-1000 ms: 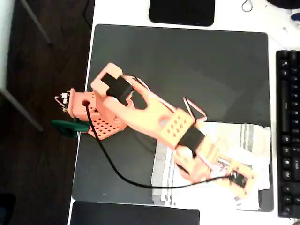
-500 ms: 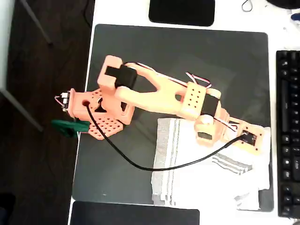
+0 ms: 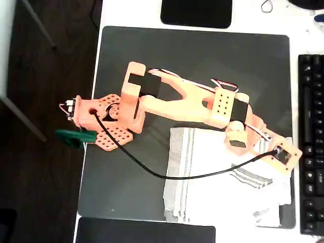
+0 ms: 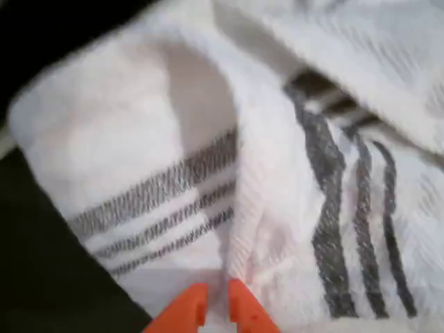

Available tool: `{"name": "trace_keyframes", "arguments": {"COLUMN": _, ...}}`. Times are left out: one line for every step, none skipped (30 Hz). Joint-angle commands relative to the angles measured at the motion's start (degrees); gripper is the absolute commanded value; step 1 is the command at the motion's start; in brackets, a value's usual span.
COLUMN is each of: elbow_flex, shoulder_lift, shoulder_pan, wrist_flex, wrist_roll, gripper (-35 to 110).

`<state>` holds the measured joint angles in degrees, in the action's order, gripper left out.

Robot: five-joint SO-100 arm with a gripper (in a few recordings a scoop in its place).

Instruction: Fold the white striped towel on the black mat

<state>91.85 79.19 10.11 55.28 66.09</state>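
The white striped towel [image 3: 212,197] lies on the lower right part of the black mat [image 3: 192,66] in the overhead view, rumpled, with one striped edge lifted and doubled over near its right side. My orange arm reaches right across the towel's upper edge, and my gripper [image 3: 281,159] hangs over the towel's right end, close to the mat's right border. In the wrist view my gripper [image 4: 216,306] is shut, its two orange fingertips [image 4: 186,312] pinching a raised ridge of the towel [image 4: 139,139]; grey stripes run on both sides of the ridge.
A black keyboard [image 3: 311,142] lies just right of the mat. Glossy black rectangles sit at the top [image 3: 196,12] and bottom [image 3: 147,232] edges. The arm's base [image 3: 101,121] and a green clamp [image 3: 73,135] stand at the table's left edge.
My arm has swung from the towel's lower right corner up and to the right, with the gripper open and empty. A striped edge still lies turned over on the towel's right half.
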Motion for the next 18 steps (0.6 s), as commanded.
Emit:
{"name": "trace_keyframes", "arguments": {"elbow_flex": -0.4, "shoulder_lift": -0.4, "shoulder_pan": 3.1, "wrist_flex": -3.4, "wrist_roll": -0.4, "gripper": 2}}
{"name": "trace_keyframes", "arguments": {"elbow_flex": -0.4, "shoulder_lift": -0.9, "shoulder_pan": 4.1, "wrist_flex": -4.7, "wrist_roll": 0.1, "gripper": 2}}
{"name": "trace_keyframes", "arguments": {"elbow_flex": -0.6, "shoulder_lift": -1.3, "shoulder_pan": 5.4, "wrist_flex": -5.9, "wrist_roll": 0.6, "gripper": 1}}
{"name": "trace_keyframes", "arguments": {"elbow_flex": -1.0, "shoulder_lift": -1.8, "shoulder_pan": 6.8, "wrist_flex": -6.7, "wrist_roll": 1.1, "gripper": 1}}
{"name": "trace_keyframes", "arguments": {"elbow_flex": -1.7, "shoulder_lift": -2.1, "shoulder_pan": 8.1, "wrist_flex": -7.1, "wrist_roll": 2.1, "gripper": 1}}
{"name": "trace_keyframes", "arguments": {"elbow_flex": -2.5, "shoulder_lift": -2.5, "shoulder_pan": 9.6, "wrist_flex": -7.9, "wrist_roll": 2.8, "gripper": 1}}
{"name": "trace_keyframes", "arguments": {"elbow_flex": -3.7, "shoulder_lift": -3.0, "shoulder_pan": 11.2, "wrist_flex": -8.3, "wrist_roll": 3.6, "gripper": 1}}
{"name": "trace_keyframes", "arguments": {"elbow_flex": -5.0, "shoulder_lift": -3.5, "shoulder_pan": 12.7, "wrist_flex": -8.4, "wrist_roll": 4.8, "gripper": 1}}
{"name": "trace_keyframes", "arguments": {"elbow_flex": -6.2, "shoulder_lift": -3.9, "shoulder_pan": 14.0, "wrist_flex": -9.6, "wrist_roll": 5.6, "gripper": 1}}
{"name": "trace_keyframes", "arguments": {"elbow_flex": -7.5, "shoulder_lift": -4.3, "shoulder_pan": 15.4, "wrist_flex": -10.9, "wrist_roll": 6.8, "gripper": 1}}
{"name": "trace_keyframes", "arguments": {"elbow_flex": -8.6, "shoulder_lift": -4.7, "shoulder_pan": 16.5, "wrist_flex": -12.7, "wrist_roll": 7.6, "gripper": 1}}
{"name": "trace_keyframes", "arguments": {"elbow_flex": -9.7, "shoulder_lift": -4.9, "shoulder_pan": 17.6, "wrist_flex": -14.9, "wrist_roll": 8.3, "gripper": 1}}
{"name": "trace_keyframes", "arguments": {"elbow_flex": -11.0, "shoulder_lift": -5.1, "shoulder_pan": 18.4, "wrist_flex": -16.1, "wrist_roll": 9.3, "gripper": 1}}
{"name": "trace_keyframes", "arguments": {"elbow_flex": -12.3, "shoulder_lift": -5.1, "shoulder_pan": 19.1, "wrist_flex": -17.2, "wrist_roll": 9.6, "gripper": 1}}
{"name": "trace_keyframes", "arguments": {"elbow_flex": -14.1, "shoulder_lift": -4.9, "shoulder_pan": 19.6, "wrist_flex": -17.5, "wrist_roll": 9.4, "gripper": 1}}
{"name": "trace_keyframes", "arguments": {"elbow_flex": -15.7, "shoulder_lift": -4.6, "shoulder_pan": 19.9, "wrist_flex": -16.4, "wrist_roll": 9.2, "gripper": 1}}
{"name": "trace_keyframes", "arguments": {"elbow_flex": -17.0, "shoulder_lift": -3.8, "shoulder_pan": 20.0, "wrist_flex": -14.8, "wrist_roll": 8.9, "gripper": 1}}
{"name": "trace_keyframes", "arguments": {"elbow_flex": -18.4, "shoulder_lift": -2.8, "shoulder_pan": 19.9, "wrist_flex": -11.7, "wrist_roll": 8.4, "gripper": 2}}
